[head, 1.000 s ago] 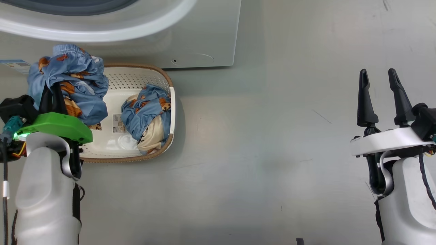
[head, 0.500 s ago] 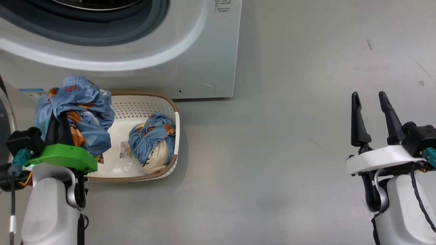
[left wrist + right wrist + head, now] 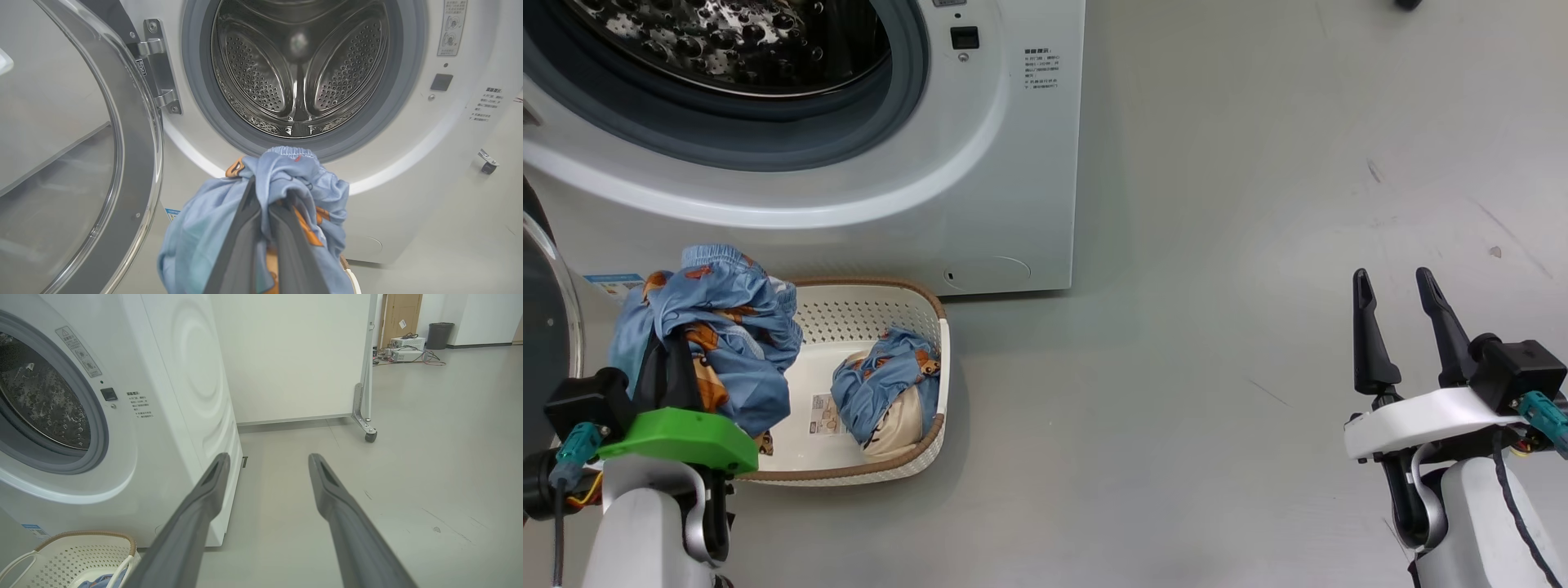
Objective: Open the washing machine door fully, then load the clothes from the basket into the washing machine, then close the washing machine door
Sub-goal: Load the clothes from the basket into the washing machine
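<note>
Your left gripper [image 3: 267,196] clamped on first clothes bundle [image 3: 294,171], hanging before drum mouth [image 3: 300,73]; door [image 3: 139,163] open at left. Fabric soft, light, droopy: mind trailing ends. Second bundle [image 3: 886,392] in basket [image 3: 849,314]: pinch top fold. Right gripper [image 3: 1401,327] spread, empty.

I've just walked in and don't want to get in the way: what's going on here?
The robot is loading laundry. Its left gripper has its fingers shut on one soft bundle of light blue bear-print fabric, held up before the big white front-loading washing machine. Its round glass door stands open and the steel drum looks empty. A second blue bundle lies in the small cream perforated plastic basket on the floor. The right gripper is open and empty, off to the side.
</note>
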You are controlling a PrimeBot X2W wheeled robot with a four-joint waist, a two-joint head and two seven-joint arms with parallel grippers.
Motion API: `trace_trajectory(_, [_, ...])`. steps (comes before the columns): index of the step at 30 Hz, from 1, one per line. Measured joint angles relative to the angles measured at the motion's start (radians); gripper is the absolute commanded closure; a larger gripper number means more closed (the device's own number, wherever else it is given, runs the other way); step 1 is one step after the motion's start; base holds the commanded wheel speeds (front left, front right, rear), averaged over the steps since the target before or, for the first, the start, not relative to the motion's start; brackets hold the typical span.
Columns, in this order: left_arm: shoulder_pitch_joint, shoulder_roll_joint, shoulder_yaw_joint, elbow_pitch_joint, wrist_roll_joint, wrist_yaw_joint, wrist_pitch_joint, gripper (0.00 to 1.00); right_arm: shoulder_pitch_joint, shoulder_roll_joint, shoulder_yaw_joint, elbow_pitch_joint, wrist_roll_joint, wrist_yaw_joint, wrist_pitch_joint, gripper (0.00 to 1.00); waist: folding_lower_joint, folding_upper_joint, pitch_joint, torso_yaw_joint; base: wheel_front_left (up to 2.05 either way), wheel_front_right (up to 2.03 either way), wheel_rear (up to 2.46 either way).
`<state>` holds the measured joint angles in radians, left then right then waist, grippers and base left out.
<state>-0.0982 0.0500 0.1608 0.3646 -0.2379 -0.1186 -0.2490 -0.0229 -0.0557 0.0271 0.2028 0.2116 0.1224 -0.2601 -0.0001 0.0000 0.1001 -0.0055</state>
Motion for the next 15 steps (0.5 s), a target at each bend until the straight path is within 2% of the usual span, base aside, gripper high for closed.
trace_trajectory(15, [0.07, -0.003, -0.002, -0.057, -0.002, -0.004, 0.0, 1.0, 0.033, 0.001, 0.007, -0.003, 0.008, 0.0, 0.0, 0.0, 0.0, 0.0, -0.024, -0.018, 0.0, 0.0, 0.0])
